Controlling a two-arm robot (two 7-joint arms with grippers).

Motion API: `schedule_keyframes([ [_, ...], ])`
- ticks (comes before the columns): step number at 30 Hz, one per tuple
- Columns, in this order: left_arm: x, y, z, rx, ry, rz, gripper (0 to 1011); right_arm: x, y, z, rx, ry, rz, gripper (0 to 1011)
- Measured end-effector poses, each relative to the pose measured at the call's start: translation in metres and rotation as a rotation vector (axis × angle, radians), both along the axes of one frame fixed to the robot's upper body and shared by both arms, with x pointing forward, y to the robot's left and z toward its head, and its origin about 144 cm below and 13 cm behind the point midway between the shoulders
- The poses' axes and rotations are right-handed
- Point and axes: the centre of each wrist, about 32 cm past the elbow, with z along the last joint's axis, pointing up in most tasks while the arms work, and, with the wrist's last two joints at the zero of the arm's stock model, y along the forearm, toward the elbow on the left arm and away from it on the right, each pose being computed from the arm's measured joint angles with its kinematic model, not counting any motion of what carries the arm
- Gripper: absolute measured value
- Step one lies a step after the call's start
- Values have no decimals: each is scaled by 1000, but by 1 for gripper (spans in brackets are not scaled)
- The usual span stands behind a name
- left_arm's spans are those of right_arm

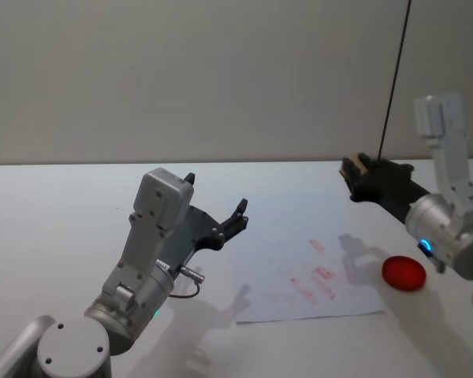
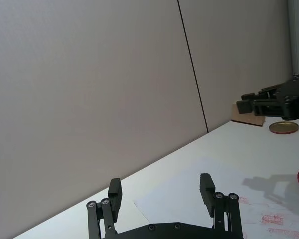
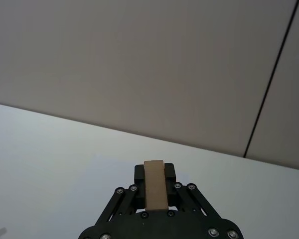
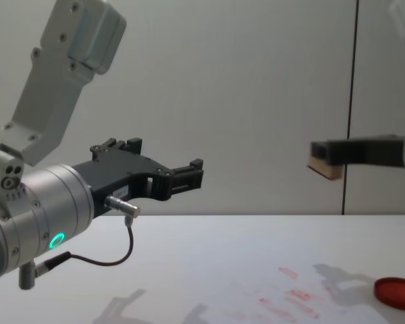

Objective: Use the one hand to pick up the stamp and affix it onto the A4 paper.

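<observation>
- Firmly closed on the stamp (image 3: pixel 154 183), the right gripper (image 3: pixel 154 186) has its two black fingers pressed against the block's sides; in the right wrist view the tan wood stands up between them.
- From the chest view the stamp (image 4: pixel 324 167) sits at the tip of the right gripper (image 4: pixel 322 154), held level in the air well above the table (image 4: pixel 189 236), its underside facing down and slightly tilted.
- In the head view the right gripper (image 1: pixel 355 172) reaches toward the far right part of the table, beyond the far right corner of the A4 paper (image 1: pixel 276 260).
- The A4 paper lies flat on the white table and carries several faint red stamp marks (image 1: pixel 323 273) on its right half.
- Just right of the sheet's near right edge lies a round red ink pad (image 1: pixel 403 272), with the right arm's silver wrist above it.
- A small round brass-coloured lid (image 2: pixel 283 128) rests on the table beyond the right gripper in the left wrist view.
- The left gripper (image 1: pixel 217 211) hangs in the air over the table to the left of the paper, its fingers spread wide with nothing between them.
</observation>
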Motion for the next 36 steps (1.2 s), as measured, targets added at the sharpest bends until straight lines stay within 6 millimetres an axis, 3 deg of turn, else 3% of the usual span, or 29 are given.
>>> schedule_keyframes([
  [19,0,0,0,0,0,0,993,-29,-39,-39,-20,148,-108,214],
  [36,0,0,0,0,0,0,993,-38,-48,-68,-22,225,-111,228],
])
